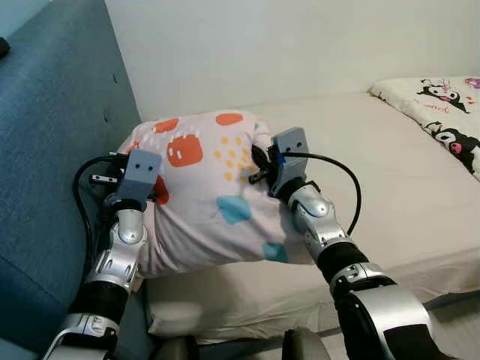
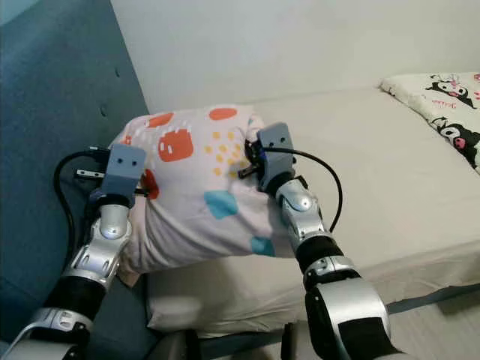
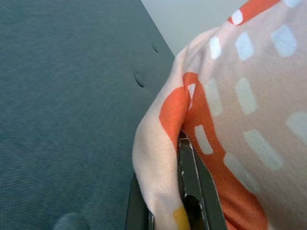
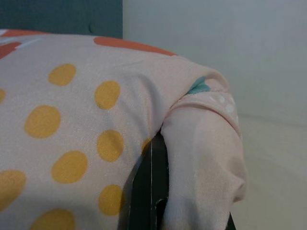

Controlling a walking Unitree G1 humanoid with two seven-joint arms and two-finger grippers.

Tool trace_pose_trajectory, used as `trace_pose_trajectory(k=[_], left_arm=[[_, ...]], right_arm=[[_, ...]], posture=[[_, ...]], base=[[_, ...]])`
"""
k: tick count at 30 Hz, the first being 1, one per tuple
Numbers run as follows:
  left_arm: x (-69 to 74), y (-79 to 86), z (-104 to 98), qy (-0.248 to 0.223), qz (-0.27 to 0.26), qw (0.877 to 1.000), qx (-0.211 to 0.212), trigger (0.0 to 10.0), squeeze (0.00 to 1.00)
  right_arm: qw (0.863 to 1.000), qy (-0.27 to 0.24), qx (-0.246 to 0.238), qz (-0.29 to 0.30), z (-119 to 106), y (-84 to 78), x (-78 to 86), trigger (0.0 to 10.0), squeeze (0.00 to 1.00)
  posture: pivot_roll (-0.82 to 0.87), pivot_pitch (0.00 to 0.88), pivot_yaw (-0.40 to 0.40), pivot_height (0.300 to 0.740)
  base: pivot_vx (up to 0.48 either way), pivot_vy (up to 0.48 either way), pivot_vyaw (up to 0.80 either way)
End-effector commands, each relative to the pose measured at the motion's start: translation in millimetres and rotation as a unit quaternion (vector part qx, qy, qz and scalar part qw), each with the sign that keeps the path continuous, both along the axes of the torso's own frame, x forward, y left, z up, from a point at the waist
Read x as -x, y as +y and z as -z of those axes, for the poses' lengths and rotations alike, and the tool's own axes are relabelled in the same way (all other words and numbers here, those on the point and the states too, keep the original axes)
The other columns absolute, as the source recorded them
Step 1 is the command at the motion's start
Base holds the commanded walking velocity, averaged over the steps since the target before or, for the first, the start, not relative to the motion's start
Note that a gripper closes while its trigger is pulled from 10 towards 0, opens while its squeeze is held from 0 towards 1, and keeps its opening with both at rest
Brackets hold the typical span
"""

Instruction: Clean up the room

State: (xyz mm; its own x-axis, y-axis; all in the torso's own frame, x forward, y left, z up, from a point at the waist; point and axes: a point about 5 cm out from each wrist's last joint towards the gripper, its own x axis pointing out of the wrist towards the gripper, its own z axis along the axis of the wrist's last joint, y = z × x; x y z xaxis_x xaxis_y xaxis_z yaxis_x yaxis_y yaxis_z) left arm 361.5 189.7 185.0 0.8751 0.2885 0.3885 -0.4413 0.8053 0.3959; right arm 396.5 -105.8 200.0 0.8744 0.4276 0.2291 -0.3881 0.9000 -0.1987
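You are mid-placement: left gripper (image 3: 165, 201) and right gripper (image 4: 184, 201) each pinch the pillow (image 1: 210, 187) fabric. Next, seat it against the headboard (image 1: 52, 150) on the bed (image 1: 390, 195), then release.

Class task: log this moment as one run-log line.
phase: two-handed grasp | left gripper: shut on pillow edge | right gripper: shut on opposite edge | pillow: held above bed, by blue headboard
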Motion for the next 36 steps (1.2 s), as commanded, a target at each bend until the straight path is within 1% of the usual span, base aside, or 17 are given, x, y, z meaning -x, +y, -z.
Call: trace_pose_trajectory(k=[1,2,3,6,7,9,10,11,12,14,15,20,23,25,29,33,36], left_arm=[[2.3,6.9,19.7,0.024,-0.025,0.999,-0.021,10.0,0.0],[4.3,-3.8,40.1,0.062,-0.006,0.998,-0.021,10.0,0.0],[4.3,-3.8,40.1,0.062,-0.006,0.998,-0.021,10.0,0.0],[12.4,-25.7,77.8,0.128,0.018,0.991,-0.028,10.0,0.0],[18.2,-36.6,94.3,0.154,0.022,0.987,-0.039,10.0,0.0],[20.3,-40.7,98.3,0.158,0.028,0.986,-0.044,10.0,0.0],[23.3,-45.2,103.9,0.165,0.03,0.985,-0.038,10.0,0.0],[23.3,-45.2,103.9,0.165,0.03,0.985,-0.038,10.0,0.0],[27.2,-49.5,111.3,0.177,0.026,0.984,-0.016,10.0,0.0],[29.8,-53.1,115.5,0.183,0.028,0.983,-0.006,10.0,0.0],[33.1,-59.0,120.5,0.189,0.035,0.981,0.008,10.0,0.0],[33.4,-63.3,120.7,0.186,0.041,0.981,0.026,10.0,0.0],[30.2,-66.3,114.3,0.17,0.05,0.982,0.059,10.0,0.0],[26.9,-66.9,108.6,0.157,0.05,0.984,0.071,10.0,0.0],[24.1,-66.4,103.5,0.147,0.048,0.985,0.073,10.0,0.0],[15.0,-65.2,86.3,0.114,0.047,0.99,0.069,10.0,0.0],[12.5,-64.4,81.0,0.103,0.044,0.992,0.065,10.0,0.0]], right_arm=[[0.999,0.036,0.013,0.021,28.3,-8.5,6.3,10.0,0.0],[0.998,0.059,0.015,0.029,42.7,-11.2,10.3,10.0,0.0],[0.998,0.059,0.015,0.029,42.7,-11.2,10.3,10.0,0.0],[0.993,0.11,0.013,0.047,72.7,-18.5,20.0,10.0,0.0],[0.989,0.138,0.013,0.056,88.9,-22.6,26.5,10.0,0.0],[0.987,0.147,0.014,0.059,93.8,-23.9,28.6,10.0,0.0],[0.986,0.157,0.016,0.063,99.7,-25.7,31.4,10.0,0.0],[0.986,0.157,0.016,0.063,99.7,-25.7,31.4,10.0,0.0],[0.983,0.166,0.015,0.072,105.3,-28.9,34.0,10.0,0.0],[0.982,0.171,0.012,0.077,107.8,-31.2,35.2,10.0,0.0],[0.981,0.176,0.005,0.083,109.9,-34.2,36.3,10.0,0.0],[0.981,0.176,0.005,0.084,110.6,-36.5,36.9,10.0,0.0],[0.982,0.171,0.007,0.081,109.5,-38.1,36.9,10.0,0.0],[0.983,0.163,0.007,0.081,106.0,-38.7,35.4,10.0,0.0],[0.984,0.156,0.006,0.083,102.7,-38.9,33.7,10.0,0.0],[0.986,0.145,0.009,0.085,95.2,-38.6,29.4,10.0,0.0],[0.986,0.141,0.018,0.087,92.5,-38.7,27.7,10.0,0.0]], posture=[[0.08,0.213,0.002,0.612],[0.08,0.222,0.002,0.612],[0.08,0.222,0.002,0.612],[0.07,0.239,0.007,0.612],[0.07,0.241,0.007,0.612],[0.06,0.244,0.008,0.612],[0.06,0.244,0.011,0.612],[0.06,0.244,0.011,0.612],[0.06,0.246,0.013,0.612],[0.06,0.246,0.013,0.612],[0.06,0.246,0.015,0.612],[0.06,0.244,0.016,0.612],[0.07,0.245,0.017,0.612],[0.07,0.246,0.015,0.612],[0.07,0.246,0.014,0.612],[0.08,0.251,0.013,0.612],[0.08,0.251,0.013,0.612]], base=[[0.0,0.0,0.0],[0.0,0.0,0.0],[0.0,0.0,0.0],[0.0,0.0,0.0],[0.0,0.0,0.0],[0.0,0.0,0.0],[0.0,0.0,0.0],[0.0,0.0,0.0],[0.0,0.0,0.0],[0.0,0.0,0.0],[0.0,0.0,0.0],[0.0,0.0,0.0],[0.0,0.0,0.0],[0.0,0.0,0.0],[0.0,0.0,0.0],[0.0,0.0,0.0],[0.0,0.0,0.0]])
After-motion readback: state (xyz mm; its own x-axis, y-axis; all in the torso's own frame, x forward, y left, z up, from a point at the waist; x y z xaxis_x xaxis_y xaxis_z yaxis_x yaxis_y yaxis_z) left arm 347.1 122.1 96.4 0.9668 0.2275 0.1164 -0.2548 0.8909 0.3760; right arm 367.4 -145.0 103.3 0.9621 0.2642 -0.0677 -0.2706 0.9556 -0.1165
